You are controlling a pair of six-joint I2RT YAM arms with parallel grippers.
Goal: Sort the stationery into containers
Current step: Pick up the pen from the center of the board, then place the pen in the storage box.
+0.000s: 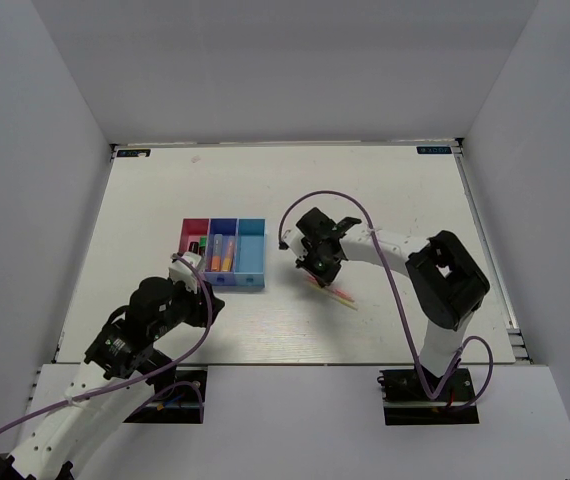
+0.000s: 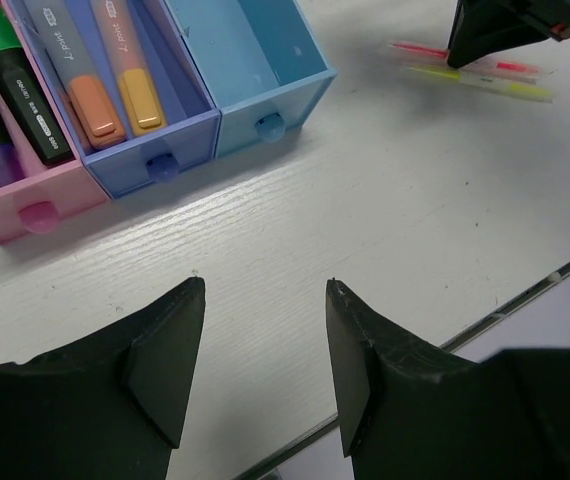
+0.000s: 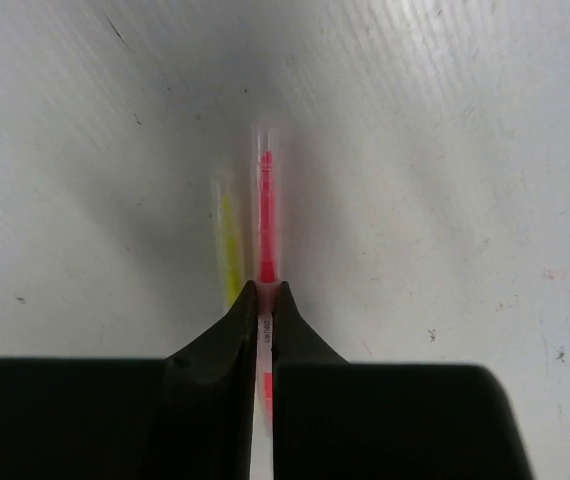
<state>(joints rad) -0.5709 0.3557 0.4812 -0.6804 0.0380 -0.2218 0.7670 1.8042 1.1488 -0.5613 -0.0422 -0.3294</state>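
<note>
Roughly two-thirds done, judging by how things lie. Sorted so far: the pink bin point(image 2: 5, 195) holds dark markers point(image 2: 25, 100), one with a green cap. The dark blue bin point(image 2: 180, 140) holds a grey highlighter point(image 2: 85, 80) with an orange cap and a peach one with a yellow cap, lying parallel. The light blue bin point(image 2: 265, 60) shows nothing inside.

Left to do: two thin pens on the table point(image 2: 365, 220), right of the bins and well apart from them. These are a pink pen point(image 3: 265, 220) and a yellow pen point(image 3: 229, 240), side by side.

The right gripper point(image 3: 263, 292) is pinched onto the pink pen's barrel. Whether the pen is off the surface cannot be told from the wrist view. The left gripper point(image 2: 265, 300) hangs with fingers spread, holding nothing, just in front of the bins.

Materials:
- Bins: smooth moulded plastic, thin-walled and rectangular, with a round knob on each front.
- Pens: slim translucent sticks.
- Table: white, faint wood grain, lightly scuffed.
</note>
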